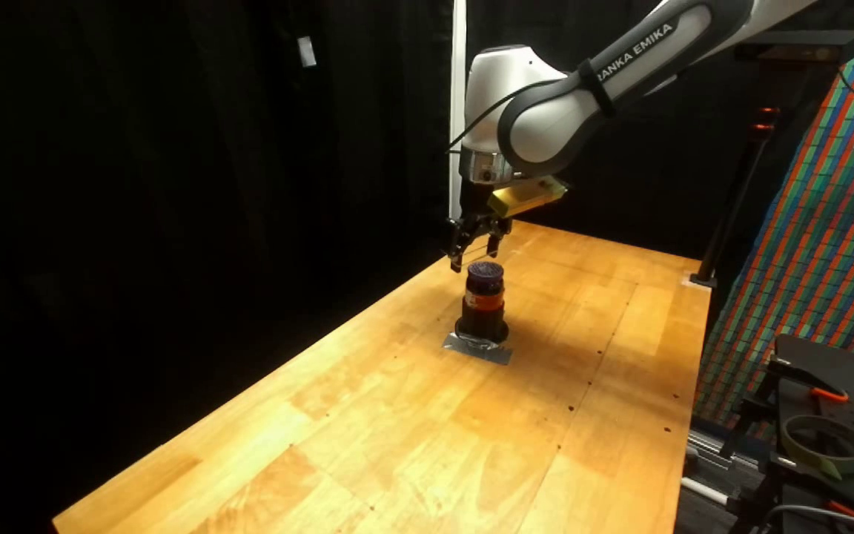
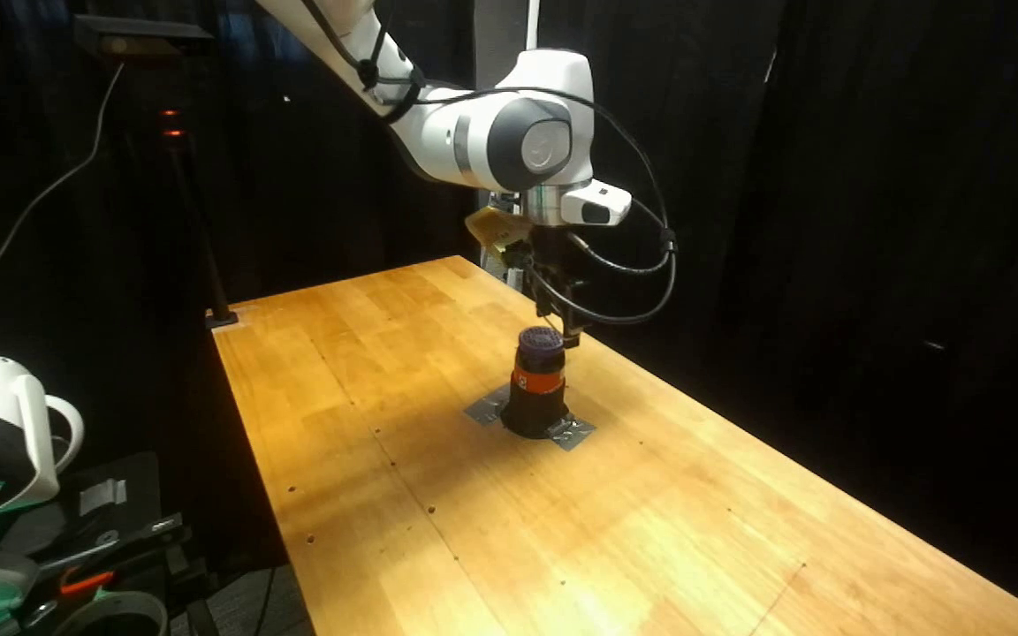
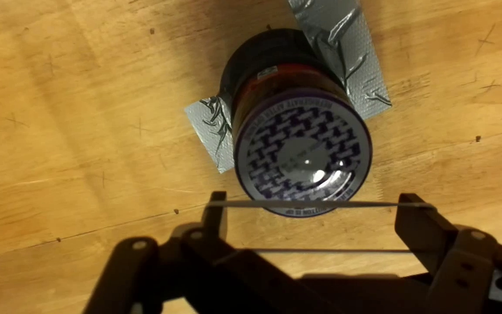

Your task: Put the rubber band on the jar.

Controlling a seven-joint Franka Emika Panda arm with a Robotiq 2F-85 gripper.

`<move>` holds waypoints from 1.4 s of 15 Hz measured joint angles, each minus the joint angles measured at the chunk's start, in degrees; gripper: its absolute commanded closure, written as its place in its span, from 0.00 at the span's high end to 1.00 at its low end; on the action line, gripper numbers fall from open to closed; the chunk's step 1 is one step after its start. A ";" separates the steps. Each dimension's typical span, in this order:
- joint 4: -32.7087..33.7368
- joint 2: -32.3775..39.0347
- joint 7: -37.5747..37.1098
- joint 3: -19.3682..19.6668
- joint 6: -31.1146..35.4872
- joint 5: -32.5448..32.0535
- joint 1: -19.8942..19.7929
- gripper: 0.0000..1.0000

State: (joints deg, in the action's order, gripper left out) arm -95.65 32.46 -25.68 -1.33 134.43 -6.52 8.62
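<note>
1. Jar [image 1: 485, 297]: upright, near the centre of the frame in both exterior views; red-orange label below a dark purple lid [image 3: 301, 152].
2. Lid fills the middle of the wrist view, right of centre; woven purple pattern on a pale ground, glare at its lower right.
3. Black round base [image 2: 534, 415] under the jar; seated in it or on it, cannot tell. Silver duct tape [image 3: 347, 52] at two sides of the base, stuck to the wooden tabletop [image 3: 59, 152].
4. Gripper [image 3: 314, 203] enters from the bottom of the wrist view. Fingers [image 3: 423, 231] spread wide, both apart from the jar, holding the rubber band [image 3: 373, 204] stretched between them.
5. Two strands seen. Upper strand runs fingertip to fingertip and overlaps the lid's lower edge in the frame; lower strand crosses over bare wood. Contact between strand and lid: cannot tell.
6. Franka arm [image 1: 545, 133] reaches in from the upper right in an exterior view, gripper pointing down, just above and left of the lid.
7. Same view: black curtain [image 1: 212, 222] at left, roll of tape [image 1: 849, 460] at lower right.
</note>
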 measured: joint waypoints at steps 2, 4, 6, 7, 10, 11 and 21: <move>0.91 1.22 0.02 0.27 -0.04 0.23 0.00 1.00; 1.49 2.23 0.02 0.39 -0.04 0.39 0.00 1.00; 1.75 3.07 0.04 0.41 -0.09 0.69 0.00 1.00; 1.79 3.40 0.11 0.41 -0.17 0.91 0.00 1.00; 1.80 3.71 0.13 0.42 -1.77 1.18 0.00 1.00; 1.80 3.66 0.14 0.42 -2.81 1.19 -0.01 1.00; -0.78 1.31 2.30 0.43 -6.09 4.29 -0.28 1.00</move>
State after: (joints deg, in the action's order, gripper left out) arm -96.43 33.77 -23.38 -0.90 128.34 -2.23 8.34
